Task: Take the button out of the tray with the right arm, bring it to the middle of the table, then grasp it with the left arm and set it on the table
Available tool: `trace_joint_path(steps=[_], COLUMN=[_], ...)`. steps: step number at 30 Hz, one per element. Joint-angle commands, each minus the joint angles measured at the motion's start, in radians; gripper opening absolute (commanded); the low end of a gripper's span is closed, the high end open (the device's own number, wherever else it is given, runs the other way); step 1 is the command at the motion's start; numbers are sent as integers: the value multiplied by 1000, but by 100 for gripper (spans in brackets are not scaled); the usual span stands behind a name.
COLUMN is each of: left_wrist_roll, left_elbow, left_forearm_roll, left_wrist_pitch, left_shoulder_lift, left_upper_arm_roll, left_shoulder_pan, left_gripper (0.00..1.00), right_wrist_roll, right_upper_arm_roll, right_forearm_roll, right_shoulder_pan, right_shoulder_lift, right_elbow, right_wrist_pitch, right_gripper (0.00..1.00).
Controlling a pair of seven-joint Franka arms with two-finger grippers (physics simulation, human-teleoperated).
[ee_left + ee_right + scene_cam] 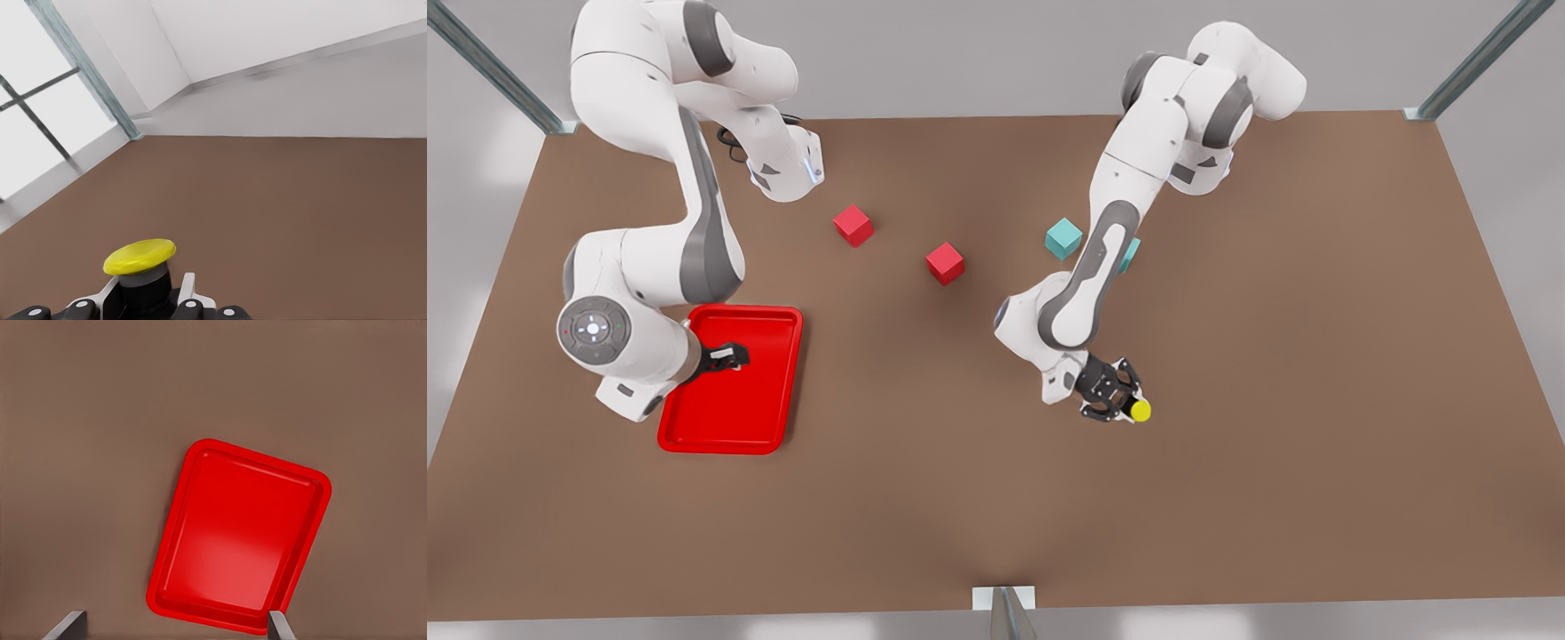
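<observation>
The button is not in the tray. It sits between the fingers of the left gripper, which is closed on its dark body, a little to the front view's right of the table's middle. In the left wrist view the yellow cap stands above the grey and black body, and the two fingers press the body from both sides. I cannot tell from the pictures whether the button touches the table or hangs just above it.

The tray lies on the front view's left side of the table. In the right wrist view its floor is bare red with only a soft shine on it, and the raised rim runs unbroken around it. The right gripper hangs above the tray, over the part near the arm, and it holds nothing. Its fingers stand wide apart at the edge of the right wrist view, so this claw is open.

Farther back on the table are two red cubes, well apart from the tray, the second nearer to the middle. A teal cube stands beside the left arm, and another teal one is partly hidden behind that arm.
</observation>
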Motion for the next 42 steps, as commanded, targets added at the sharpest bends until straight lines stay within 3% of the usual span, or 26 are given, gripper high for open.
trace_joint_path(steps=[1, 11, 17, 18, 42], left_wrist_roll=[-996, -1108, -1124, -1119, -1096], left_elbow=[5, 35, 35, 35, 51], left_forearm_roll=[95, 151, 190, 190, 227], left_wrist_pitch=[-85, -93, -93, -93, -96], left_shoulder_lift=[32, 192, 205, 205, 201], left_upper_arm_roll=[10, 11, 10, 10, 10], left_shoulder_pan=[0, 1, -2, -3, -8], left_gripper=[48, 48, 49, 100, 100], right_wrist_roll=[54, 83, 100, 102, 102], right_upper_arm_roll=[0, 0, 0, 0, 0], right_forearm_roll=[-4, -36, -32, -32, -36], right_shoulder_pan=[2, 33, 35, 35, 36], right_shoulder_lift=[-1, 2, 2, 2, 2], right_elbow=[3, -1, -4, -4, 0], right_wrist_pitch=[5, -2, -6, -7, -9], right_gripper=[100, 100, 100, 100, 100])
